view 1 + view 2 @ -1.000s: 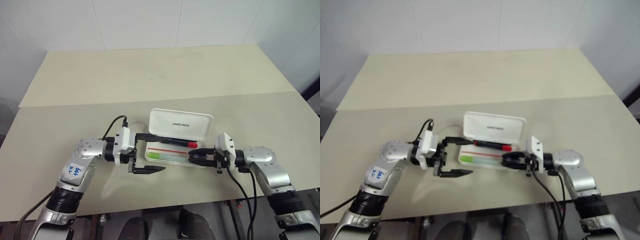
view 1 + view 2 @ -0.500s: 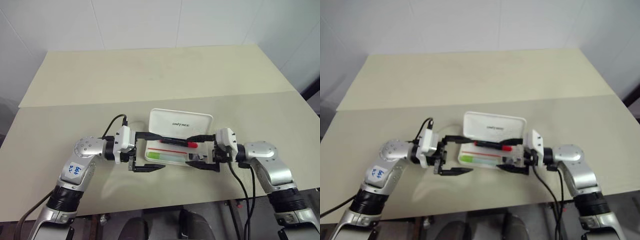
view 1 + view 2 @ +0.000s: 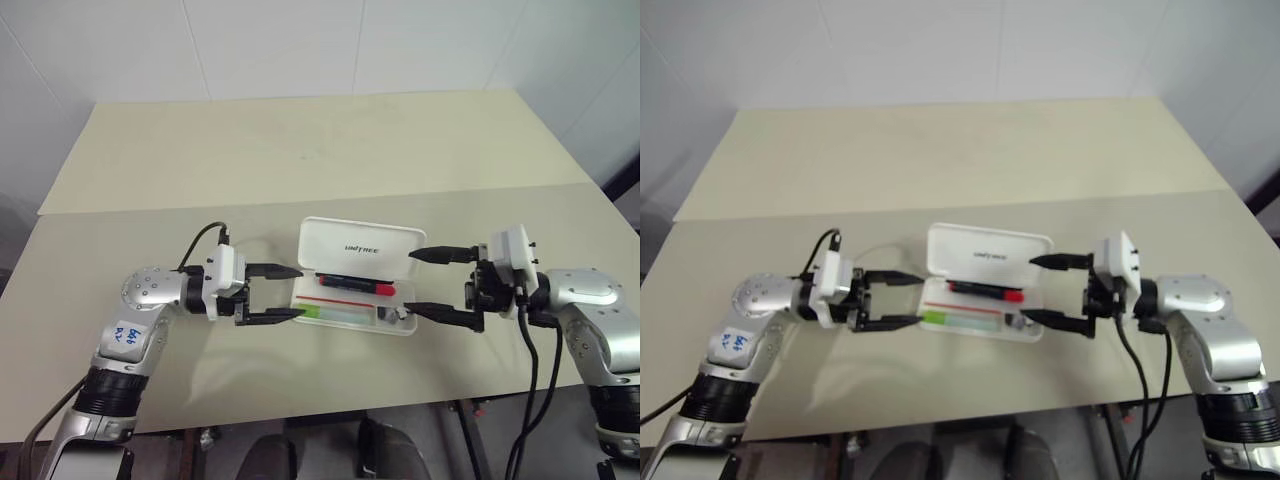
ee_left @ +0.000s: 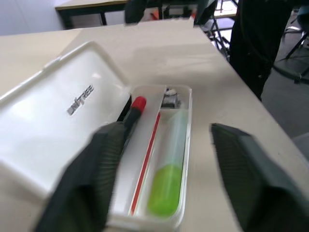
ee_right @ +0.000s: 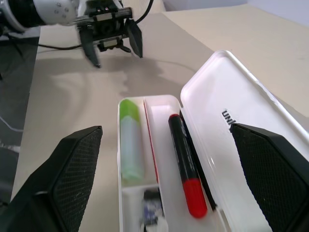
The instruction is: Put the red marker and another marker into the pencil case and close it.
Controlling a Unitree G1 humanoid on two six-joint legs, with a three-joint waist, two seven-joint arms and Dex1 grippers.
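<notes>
Pale beige tabletop underneath. At its near middle, flat white hard-plastic hinged pencil case, lid up, tray facing the robot. Right gripper beside the case's right end, jaws spread wide, empty. Left gripper at the left end, jaws partly apart, holding nothing. In the tray, stubby black marker with a red cap nearer the lid, chunky light-green marker along the front.

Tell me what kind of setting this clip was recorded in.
Probably an indoor lab or test room, not a home. Two plain beige tables stand pushed together against bare white walls, and the only prop is a white pencil case lettered UNITREE. The left wrist view shows office-chair legs beyond the table.
</notes>
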